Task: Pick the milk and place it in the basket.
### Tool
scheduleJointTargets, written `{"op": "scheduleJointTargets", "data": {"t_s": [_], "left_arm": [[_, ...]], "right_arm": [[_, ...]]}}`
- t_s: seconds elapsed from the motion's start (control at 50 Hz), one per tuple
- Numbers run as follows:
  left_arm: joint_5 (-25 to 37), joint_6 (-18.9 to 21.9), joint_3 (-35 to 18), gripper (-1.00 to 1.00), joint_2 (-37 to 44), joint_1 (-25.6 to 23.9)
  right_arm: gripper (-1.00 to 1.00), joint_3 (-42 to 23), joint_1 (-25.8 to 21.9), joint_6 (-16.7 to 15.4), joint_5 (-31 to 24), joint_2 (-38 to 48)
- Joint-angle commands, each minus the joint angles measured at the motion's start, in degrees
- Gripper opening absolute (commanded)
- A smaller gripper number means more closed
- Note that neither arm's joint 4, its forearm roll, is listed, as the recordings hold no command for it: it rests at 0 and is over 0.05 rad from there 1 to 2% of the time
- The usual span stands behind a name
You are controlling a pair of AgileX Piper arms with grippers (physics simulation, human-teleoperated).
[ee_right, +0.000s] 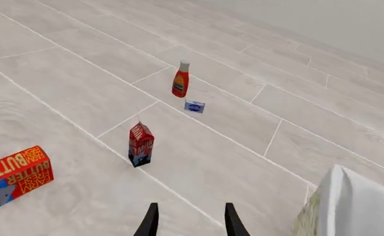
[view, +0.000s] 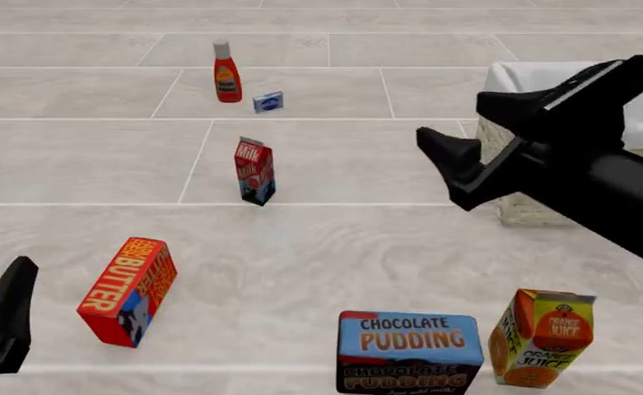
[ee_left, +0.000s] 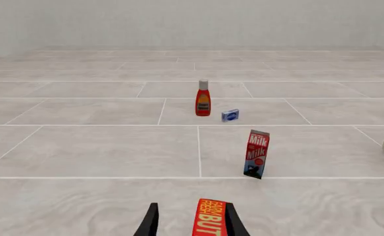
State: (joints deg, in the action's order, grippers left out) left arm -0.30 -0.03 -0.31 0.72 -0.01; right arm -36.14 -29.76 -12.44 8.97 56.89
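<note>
Milk (view: 254, 171) stands upright and alone on the desk (view: 333, 247), mid-field, well apart from everything else; ketchup bottle (view: 226, 72) and a small blue packet (view: 267, 102) sit further back, butter box (view: 129, 291) nearer on the left. Basket (view: 519, 82) is off to the right of the milk, partly hidden behind the right arm. Right hand (view: 497, 127) hangs in the air above the desk between milk and basket, fingers spread wide, nothing in them. Left hand (view: 2, 329) is low at the near-left edge; in its wrist view the fingers look parted with the butter box just ahead, holding nothing. Step in hand looks like the approach, milk not yet grasped. Right arm seems the better pick since it's closer to both the milk and the basket. I'd line the fingers up across the carton's narrower faces, come in level around the mid-body rather than the gabled top, and keep the spread wide until the carton sits fully between the fingers. It's tall and narrow, so a glancing touch will probably tip it; close slowly and centred, then lift straight up before swinging right, clearing the basket's cloth rim.
</note>
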Motion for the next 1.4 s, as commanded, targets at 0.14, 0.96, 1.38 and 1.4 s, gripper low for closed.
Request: {"op": "scheduleJointTargets", "data": {"t_s": [0.14, 0.96, 1.38, 1.4], "left_arm": [[0.00, -0.01, -0.01, 1.00, 0.03, -0.01], [0.01, 0.00, -0.01, 1.00, 0.02, 0.01], [0.01, -0.01, -0.01, 1.00, 0.01, 0.01], [0.01, -0.01, -0.01, 1.00, 0.01, 0.01]], "right_arm": [[1.00, -13.76, -6.82, -4.78, -5.76, 15.37], [1.00, -51.60, -7.88, -6.17, -15.74, 50.98], [1.00, -68.58, -8.65, -4.01, -21.34, 65.40], [1.00, -69.52, -8.65, -3.78, -21.67, 66.22]]}}
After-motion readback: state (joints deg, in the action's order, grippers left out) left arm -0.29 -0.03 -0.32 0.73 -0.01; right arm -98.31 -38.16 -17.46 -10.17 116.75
